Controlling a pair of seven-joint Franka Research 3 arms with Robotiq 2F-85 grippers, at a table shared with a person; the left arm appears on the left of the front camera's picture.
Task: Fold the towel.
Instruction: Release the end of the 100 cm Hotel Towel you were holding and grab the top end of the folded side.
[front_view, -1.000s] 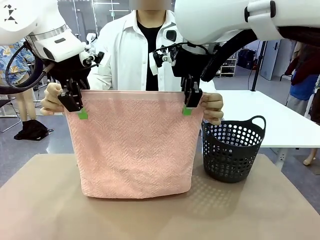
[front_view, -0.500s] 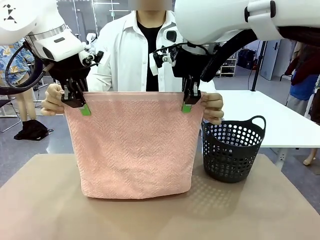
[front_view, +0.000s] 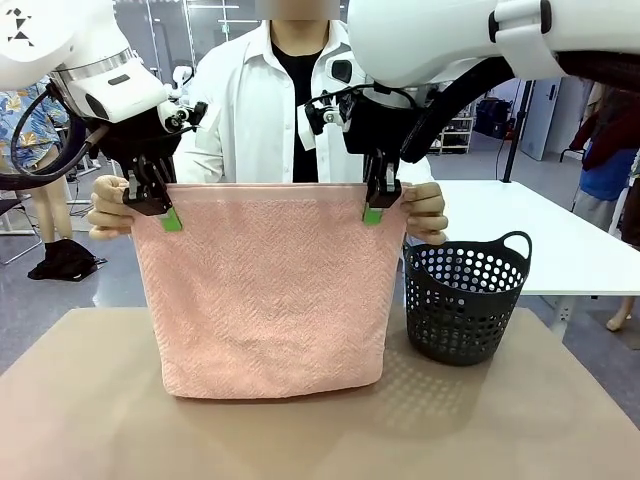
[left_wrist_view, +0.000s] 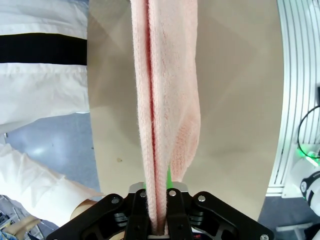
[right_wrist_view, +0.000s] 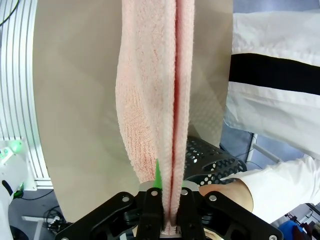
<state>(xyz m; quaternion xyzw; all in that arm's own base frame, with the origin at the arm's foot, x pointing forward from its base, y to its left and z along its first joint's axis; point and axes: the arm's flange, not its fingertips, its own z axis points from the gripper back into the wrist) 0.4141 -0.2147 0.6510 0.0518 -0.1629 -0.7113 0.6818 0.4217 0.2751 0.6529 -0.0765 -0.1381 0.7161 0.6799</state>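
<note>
The salmon-pink towel (front_view: 270, 290) hangs doubled over, its lower edge resting on the tan table (front_view: 90, 400). My left gripper (front_view: 160, 208) is shut on its top left corner and my right gripper (front_view: 378, 205) is shut on its top right corner. The person's hands (front_view: 112, 205) hold the same top edge just outside each gripper. In the left wrist view the towel (left_wrist_view: 162, 100) runs up from between my closed fingers (left_wrist_view: 172, 207). The right wrist view shows the towel (right_wrist_view: 160, 95) pinched the same way in my right gripper (right_wrist_view: 170, 210).
A dark perforated plastic basket (front_view: 465, 300) stands on the table right of the towel, close to its edge; it shows in the right wrist view as the basket (right_wrist_view: 210, 162). A white table (front_view: 560, 240) lies behind it. The person in a white shirt stands at the far side.
Both grippers have closed onto the towel's top corners; a second ago their green pads stood apart. The towel and the person's hands have stayed put.
</note>
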